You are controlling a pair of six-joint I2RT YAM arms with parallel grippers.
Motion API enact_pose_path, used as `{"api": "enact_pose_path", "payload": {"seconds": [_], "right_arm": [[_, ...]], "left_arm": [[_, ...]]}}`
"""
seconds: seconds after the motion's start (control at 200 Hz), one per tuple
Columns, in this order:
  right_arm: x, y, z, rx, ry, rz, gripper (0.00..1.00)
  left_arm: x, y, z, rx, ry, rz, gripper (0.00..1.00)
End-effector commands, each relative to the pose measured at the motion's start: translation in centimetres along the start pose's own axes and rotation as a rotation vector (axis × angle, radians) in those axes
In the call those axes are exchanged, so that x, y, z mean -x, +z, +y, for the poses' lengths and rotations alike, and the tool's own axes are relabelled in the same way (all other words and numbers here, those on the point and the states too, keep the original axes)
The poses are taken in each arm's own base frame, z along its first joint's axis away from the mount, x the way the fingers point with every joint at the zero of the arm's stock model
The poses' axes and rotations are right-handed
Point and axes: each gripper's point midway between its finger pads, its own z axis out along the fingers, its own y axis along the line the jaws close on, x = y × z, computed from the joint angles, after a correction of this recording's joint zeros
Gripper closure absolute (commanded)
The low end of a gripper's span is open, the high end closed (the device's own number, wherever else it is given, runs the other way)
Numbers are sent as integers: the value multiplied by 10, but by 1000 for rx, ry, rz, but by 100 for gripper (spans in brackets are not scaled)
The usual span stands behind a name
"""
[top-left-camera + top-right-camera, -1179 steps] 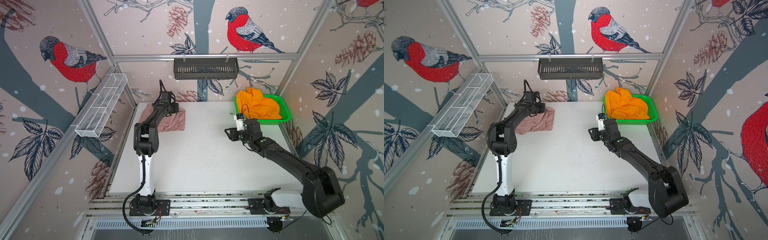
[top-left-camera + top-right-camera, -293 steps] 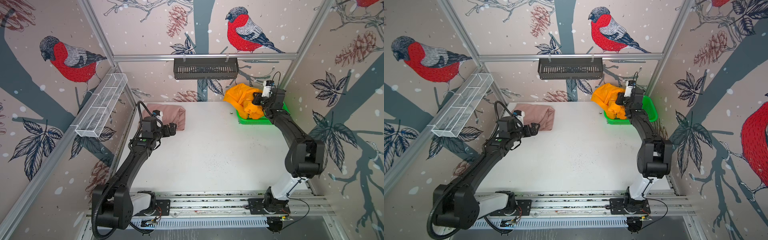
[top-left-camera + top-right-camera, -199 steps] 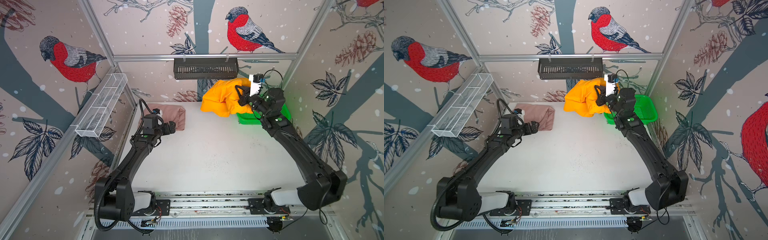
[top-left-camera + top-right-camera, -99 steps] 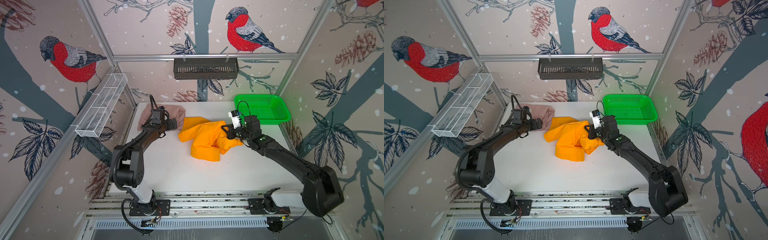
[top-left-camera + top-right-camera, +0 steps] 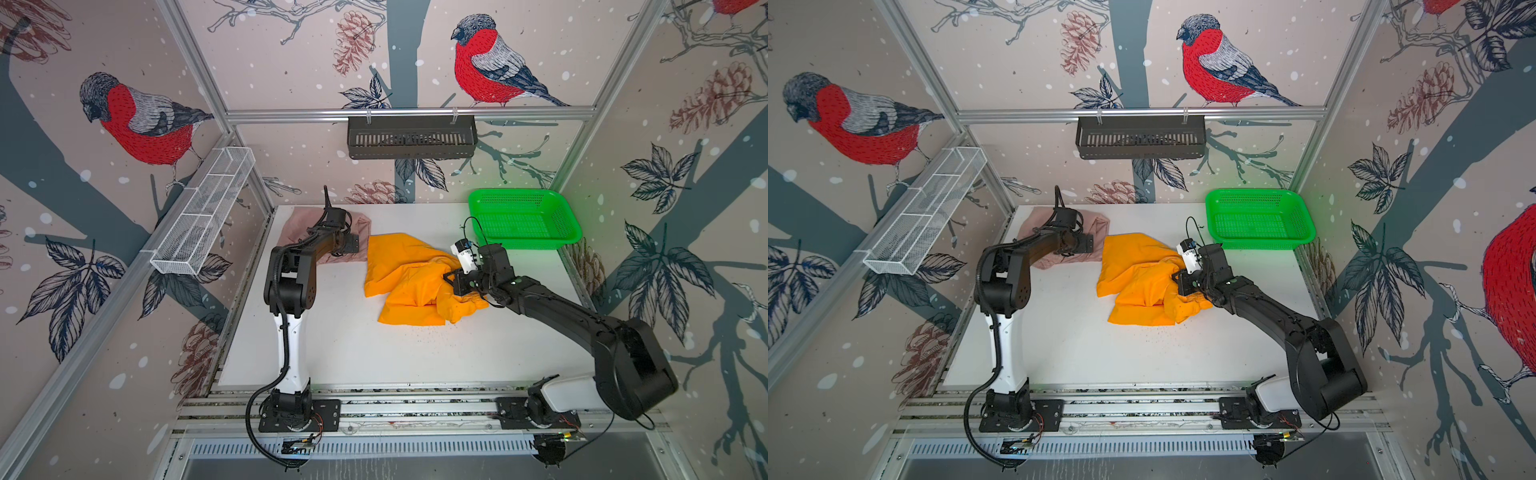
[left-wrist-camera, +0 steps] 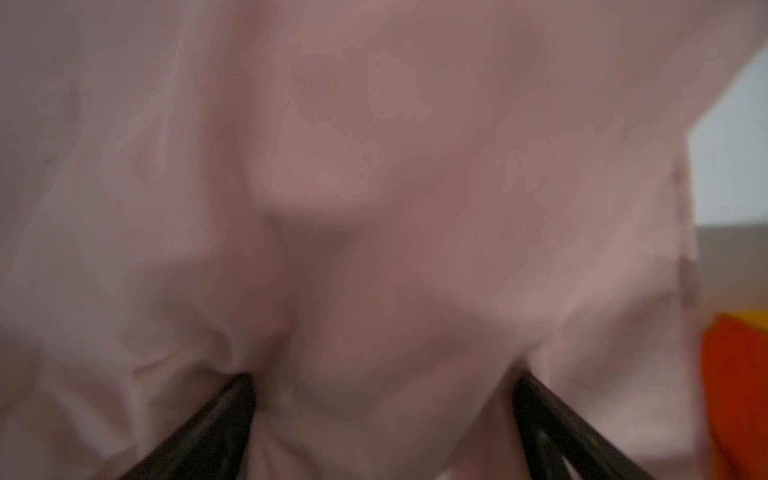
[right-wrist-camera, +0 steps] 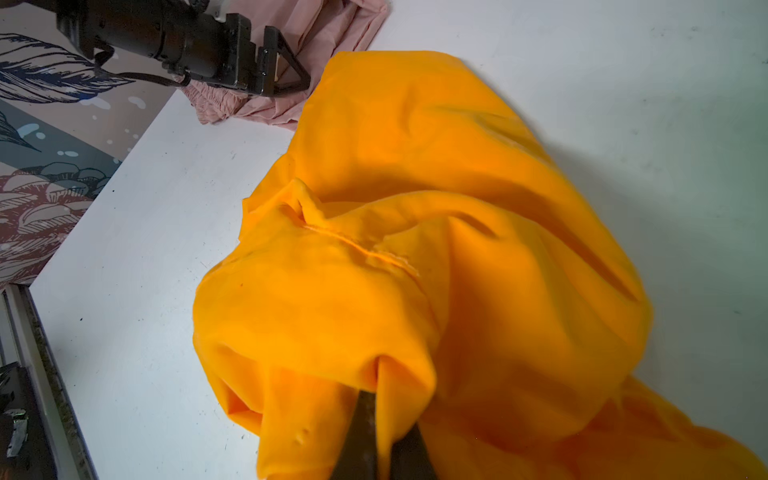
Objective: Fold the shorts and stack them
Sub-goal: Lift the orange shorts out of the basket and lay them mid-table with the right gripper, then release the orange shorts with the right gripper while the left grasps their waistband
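Surveying both top views: orange shorts (image 5: 409,278) lie crumpled in the middle of the table (image 5: 353,345), just beside pink shorts (image 5: 297,220) at the far left corner. Right gripper (image 5: 449,282) is clamped on the orange cloth's right edge. Left gripper (image 5: 353,244) is over the pink pair, jaws apart. Green basket (image 5: 523,243) stands at the far right.

Left wrist view: blurred pink cloth fills the frame. Both fingers (image 6: 226,415) stand wide apart against it; contact unconfirmed.

Right wrist view: fingers (image 7: 361,432) pressed together, pinching an orange fold.
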Motion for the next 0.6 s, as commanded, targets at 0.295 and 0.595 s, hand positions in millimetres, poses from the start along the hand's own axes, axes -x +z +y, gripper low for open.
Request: {"api": "enact_pose_path", "payload": {"seconds": [0.295, 0.595], "right_arm": [[-2, 6, 20, 46, -9, 29, 90], [12, 2, 25, 46, -44, 28, 49]], "left_arm": [[-7, 11, 43, 170, 41, 52, 2], [30, -45, 40, 75, -6, -68, 2]]}}
